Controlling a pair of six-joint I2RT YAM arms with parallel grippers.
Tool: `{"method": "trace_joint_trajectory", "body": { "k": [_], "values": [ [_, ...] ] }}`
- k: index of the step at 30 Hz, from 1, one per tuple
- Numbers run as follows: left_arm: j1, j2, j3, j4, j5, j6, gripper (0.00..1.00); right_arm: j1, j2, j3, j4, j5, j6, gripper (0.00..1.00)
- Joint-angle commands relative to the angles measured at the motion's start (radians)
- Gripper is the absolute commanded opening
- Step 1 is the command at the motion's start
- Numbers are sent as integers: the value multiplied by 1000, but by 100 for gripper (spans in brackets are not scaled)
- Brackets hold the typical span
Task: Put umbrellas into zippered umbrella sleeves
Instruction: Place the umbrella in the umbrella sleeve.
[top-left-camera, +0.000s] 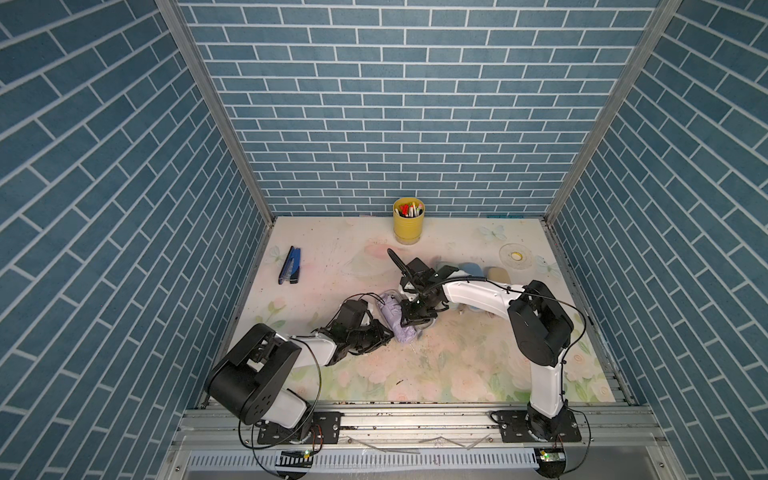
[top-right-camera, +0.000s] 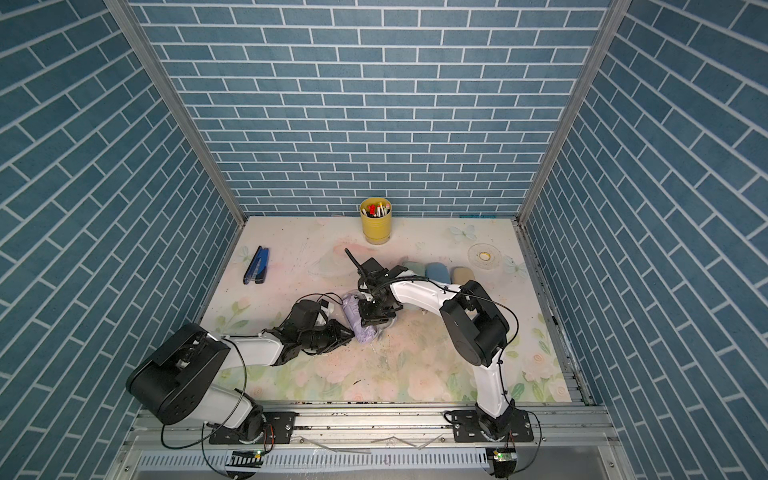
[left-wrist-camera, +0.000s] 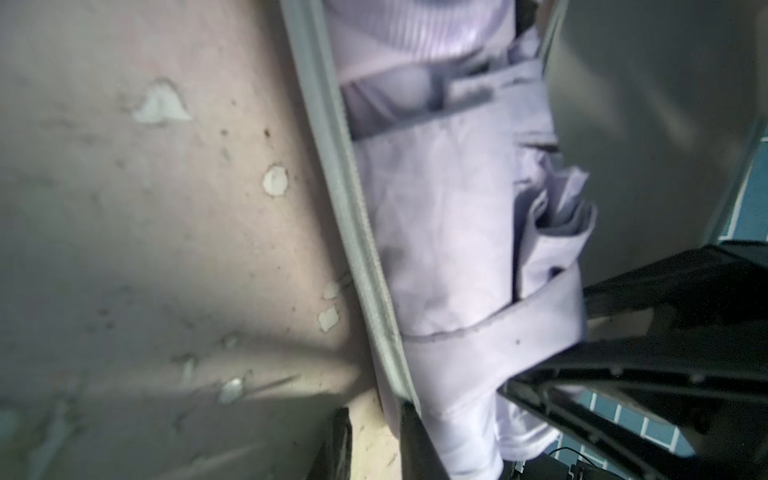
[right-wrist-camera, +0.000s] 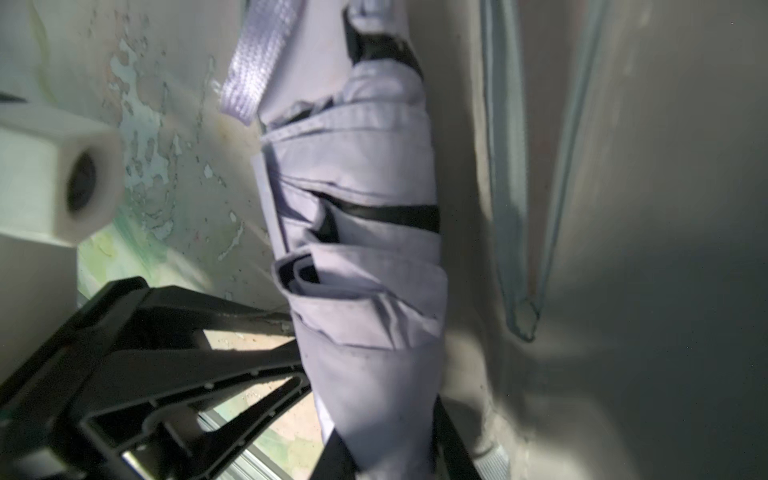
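Note:
A lilac umbrella (top-left-camera: 392, 318) (top-right-camera: 359, 320) lies mid-table inside an open lilac sleeve, whose grey zip rim (left-wrist-camera: 357, 232) and pale inside (right-wrist-camera: 623, 249) flank the folded fabric (left-wrist-camera: 457, 249) (right-wrist-camera: 361, 249). My right gripper (top-left-camera: 411, 322) (right-wrist-camera: 390, 453) comes down from above and is closing on one end of the umbrella, a finger on each side. My left gripper (top-left-camera: 388, 332) (left-wrist-camera: 376, 415) reaches in low from the left, part open at the sleeve's rim with one finger inside and one outside. Mint (top-right-camera: 413, 268), light blue (top-right-camera: 437, 272) and tan (top-right-camera: 463, 274) sleeves lie closed behind the right arm.
A yellow pen cup (top-left-camera: 408, 220) stands at the back wall. A dark blue stapler (top-left-camera: 291, 266) lies at the back left, and a small glass dish (top-left-camera: 516, 257) sits at the back right. The two grippers are almost touching over the umbrella.

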Motion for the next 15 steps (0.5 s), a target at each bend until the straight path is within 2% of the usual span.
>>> {"method": "trace_joint_trajectory", "body": {
  "k": [1,5,9,11,15],
  "values": [
    [-22,23,6,6,17,7,20,-5,36,22,57,-17,-15,19],
    [-22,20,0,4,20,12,18,-30,63,-45,151,-42,-67,17],
    [-10,-26,0,-49,26,35,20,-45,112,-80,145,-59,-73,17],
    [13,-80,0,-113,25,61,22,-50,98,-94,136,-63,-57,23],
    [70,-178,6,-229,17,86,34,-58,23,-55,69,-84,-60,47]
  ]
}}
